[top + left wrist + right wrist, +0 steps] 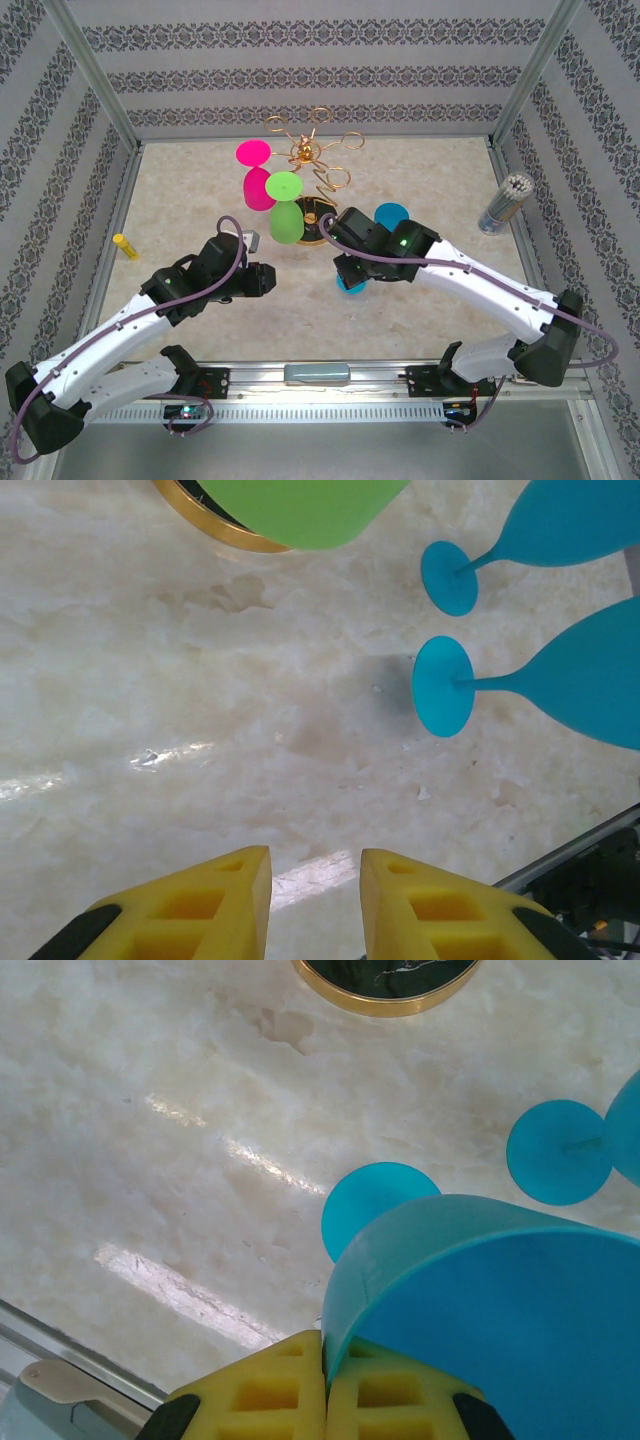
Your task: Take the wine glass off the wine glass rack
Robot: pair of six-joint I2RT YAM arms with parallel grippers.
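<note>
The gold wire wine glass rack [305,150] stands at the back centre, with its round dark-and-gold base [385,985] toward me. A pink wine glass [255,172] and a green wine glass [285,208] hang on its left side. In the left wrist view the green bowl [300,505] is at the top edge. My right gripper [325,1345] is shut on the rim of a blue wine glass [500,1290], high over the table in front of the base. A second blue wine glass [580,520] is just beyond it. My left gripper [315,865] is open with nothing between its fingers, left of the blue glasses.
A yellow marker [125,246] lies near the left wall. A grey cup of white sticks [505,202] stands at the right wall. Patterned walls and metal posts enclose the marble tabletop [200,200]. A metal rail [316,374] runs along the near edge.
</note>
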